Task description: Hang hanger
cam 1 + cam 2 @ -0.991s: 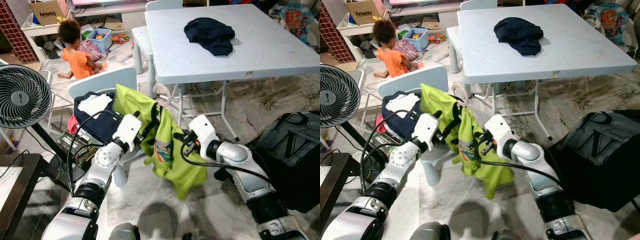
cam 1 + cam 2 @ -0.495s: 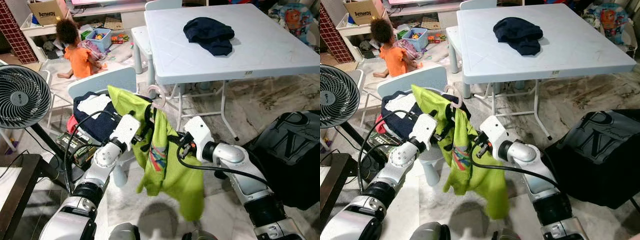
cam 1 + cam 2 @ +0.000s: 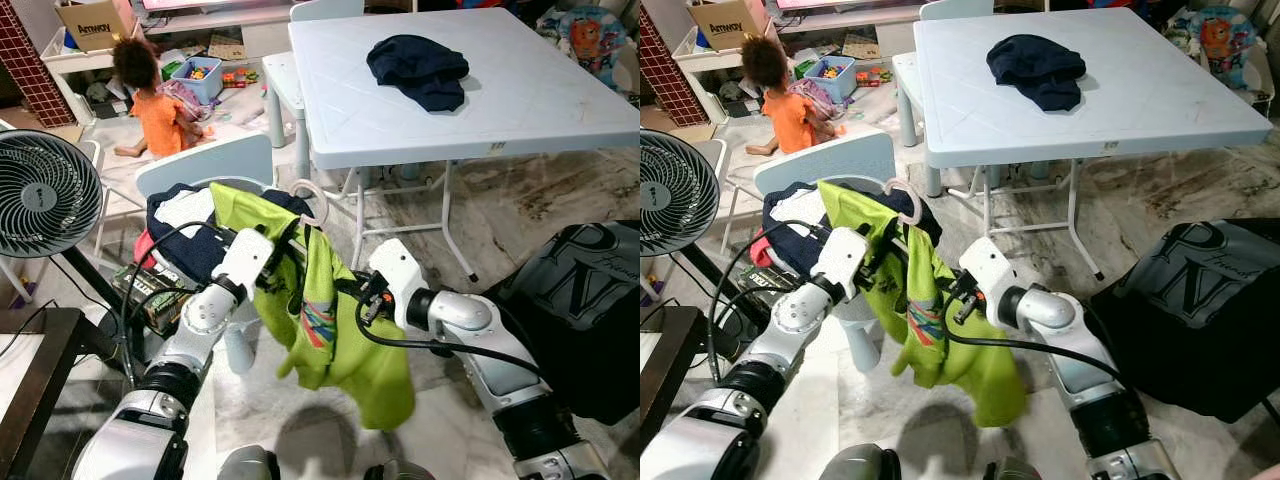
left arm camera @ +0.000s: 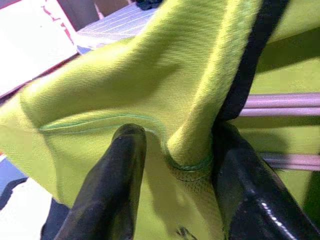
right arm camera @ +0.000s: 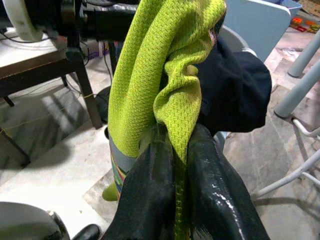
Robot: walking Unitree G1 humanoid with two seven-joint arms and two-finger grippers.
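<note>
A lime-green shirt (image 3: 335,330) with black trim hangs on a pale pink hanger (image 3: 312,196), held up between my two arms in front of a small white chair (image 3: 205,165). My left gripper (image 4: 172,150) is open around a fold of the shirt's shoulder, with the hanger's pink bars (image 4: 282,100) just behind. My right gripper (image 5: 177,150) is shut on a bunched green fold of the same shirt. The hanger's hook pokes up above the collar.
The chair holds dark and white clothes (image 3: 190,215). A white folding table (image 3: 460,130) with a dark garment (image 3: 418,68) stands beyond. A fan (image 3: 45,195) is at left, a black bag (image 3: 585,300) at right. A person (image 3: 155,105) sits on the floor far left.
The shirt and hanger have dropped slightly and shifted left, and the hanging cloth reaches lower than at first. The right gripper keeps its hold; the left is open.
</note>
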